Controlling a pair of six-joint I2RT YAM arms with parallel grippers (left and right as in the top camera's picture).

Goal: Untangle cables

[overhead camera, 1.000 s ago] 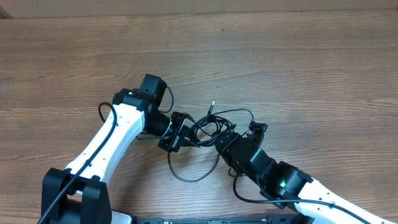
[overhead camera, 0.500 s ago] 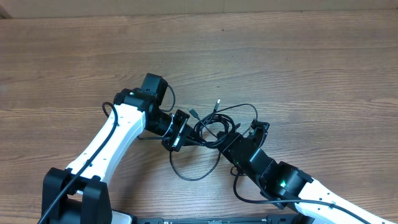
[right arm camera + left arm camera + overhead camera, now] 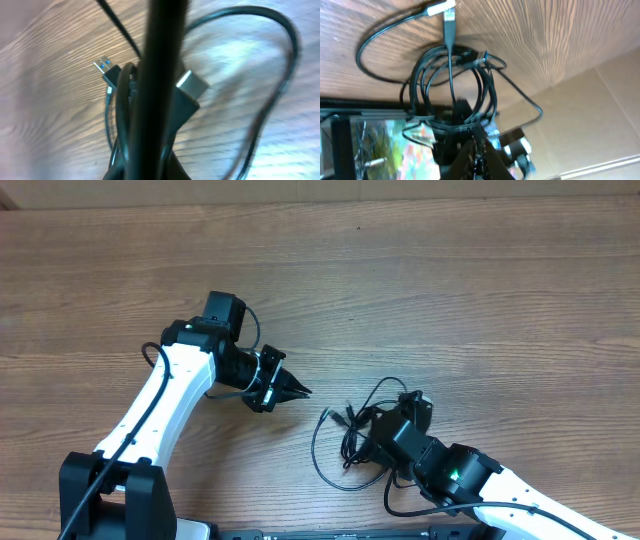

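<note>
The cables (image 3: 345, 442) hung in a tangled black bundle above the wooden desk (image 3: 480, 290), near its front edge and right at the tip of the right arm. The right fingers (image 3: 374, 444) were closed tight on that bundle. One loop (image 3: 322, 465) sagged toward the desk's front and another arched away past the wrist. In the right wrist view a blue-tongued USB plug (image 3: 102, 66) and a silver plug (image 3: 191, 85) showed beside the bunched cords, with a blurred black cord across the middle. The left fingers (image 3: 296, 389) were pressed together to a point, holding nothing, apart from the bundle and aimed at it. In the left wrist view the coiled cables (image 3: 480, 90) lay ahead, a pale plug (image 3: 442, 8) beyond them.
</note>
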